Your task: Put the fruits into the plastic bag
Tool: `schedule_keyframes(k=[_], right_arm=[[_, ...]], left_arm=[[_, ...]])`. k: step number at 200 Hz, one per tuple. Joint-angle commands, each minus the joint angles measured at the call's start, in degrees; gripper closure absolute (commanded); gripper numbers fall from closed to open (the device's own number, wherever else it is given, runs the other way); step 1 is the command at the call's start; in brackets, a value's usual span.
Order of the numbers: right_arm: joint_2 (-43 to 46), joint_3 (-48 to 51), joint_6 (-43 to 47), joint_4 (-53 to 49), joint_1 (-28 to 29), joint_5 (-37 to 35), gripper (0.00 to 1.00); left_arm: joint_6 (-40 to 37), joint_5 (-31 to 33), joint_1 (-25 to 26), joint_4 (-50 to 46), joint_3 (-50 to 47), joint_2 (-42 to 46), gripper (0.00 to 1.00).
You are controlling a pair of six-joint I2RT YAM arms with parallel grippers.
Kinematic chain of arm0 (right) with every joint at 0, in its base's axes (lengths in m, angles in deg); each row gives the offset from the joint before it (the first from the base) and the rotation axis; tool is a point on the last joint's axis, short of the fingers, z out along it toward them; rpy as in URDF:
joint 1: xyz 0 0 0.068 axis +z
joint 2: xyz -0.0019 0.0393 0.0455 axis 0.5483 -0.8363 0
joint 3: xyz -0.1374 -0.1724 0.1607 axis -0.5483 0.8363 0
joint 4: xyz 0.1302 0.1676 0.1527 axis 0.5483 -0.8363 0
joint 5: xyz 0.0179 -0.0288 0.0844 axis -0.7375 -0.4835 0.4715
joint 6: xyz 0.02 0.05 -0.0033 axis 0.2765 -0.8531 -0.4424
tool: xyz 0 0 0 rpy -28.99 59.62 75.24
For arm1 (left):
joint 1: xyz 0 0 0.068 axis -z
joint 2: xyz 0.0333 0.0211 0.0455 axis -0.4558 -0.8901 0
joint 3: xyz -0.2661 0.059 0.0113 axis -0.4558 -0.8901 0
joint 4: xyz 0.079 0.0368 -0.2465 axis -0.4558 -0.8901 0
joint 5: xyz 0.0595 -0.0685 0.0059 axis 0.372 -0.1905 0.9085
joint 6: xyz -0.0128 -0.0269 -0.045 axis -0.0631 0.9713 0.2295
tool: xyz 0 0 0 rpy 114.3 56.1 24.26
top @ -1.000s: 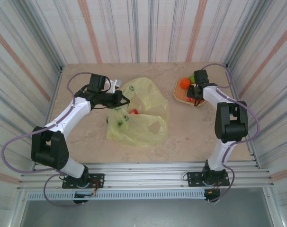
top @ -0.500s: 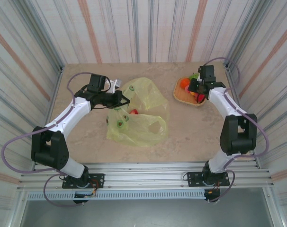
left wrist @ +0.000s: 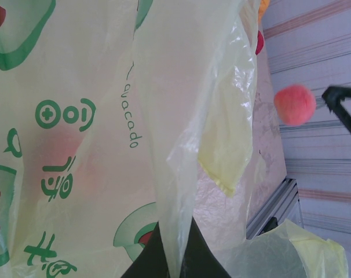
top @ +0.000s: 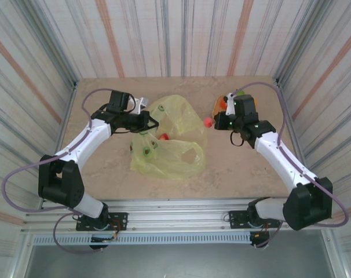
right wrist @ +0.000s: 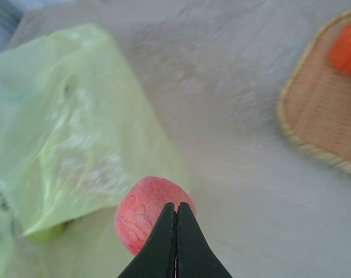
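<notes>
Right wrist: fruit [right wrist: 143, 214] hangs between plastic bag [right wrist: 65, 133] and woven tray [right wrist: 314, 130].

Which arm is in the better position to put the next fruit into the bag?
Right. The right gripper is shut on a pink fruit, close to the plastic bag. The left gripper pinches the bag's edge, so it is occupied.

Walls [top: 181, 35] on left, far and right: pale panels with vertical grey and salmon stripes. Tabletop [top: 239, 168]: beige, stone-patterned, matte. Aluminium rails [top: 181, 211] run along the near edge. Lighting even; shadows soft.
</notes>
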Motion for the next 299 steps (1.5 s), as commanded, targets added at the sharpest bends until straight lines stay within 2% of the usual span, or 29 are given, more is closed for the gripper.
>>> schedule_keyframes(k=[1, 64, 90, 140, 189, 236, 299], right_arm=[[1.30, 1.89, -1.34, -0.54, 3.37, 2.17, 1.00], [-2.96, 5.71, -2.13, 6.79, 12.30, 5.18, 1.00], [-7.82, 4.36, -2.66, 10.97, 15.82, 5.74, 1.00], [-20.20, -1.39, -9.10, 20.73, 20.75, 8.44, 1.00], [-25.82, -2.55, -14.16, 26.40, 23.87, 10.71, 0.92], [-23.95, -1.40, -12.87, 25.05, 23.80, 11.21, 0.73], [-17.43, 1.41, -10.56, 21.85, 21.99, 9.42, 0.72]], left_arm=[[-0.93, 0.16, 0.30, -0.67, 1.27, -0.13, 1.00], [-0.82, -0.01, 0.32, -0.60, 1.18, 0.02, 1.00], [-0.56, -0.28, 0.33, -0.58, 1.30, 0.12, 1.00], [-0.63, -0.29, 0.35, -0.49, 1.25, 0.65, 1.00], [-0.74, -0.22, 0.38, -0.45, 1.20, 1.40, 1.00], [-0.66, -0.12, 0.36, -0.39, 1.21, 1.53, 1.00], [-0.82, 0.23, 0.31, -0.58, 1.14, 1.18, 1.00]])
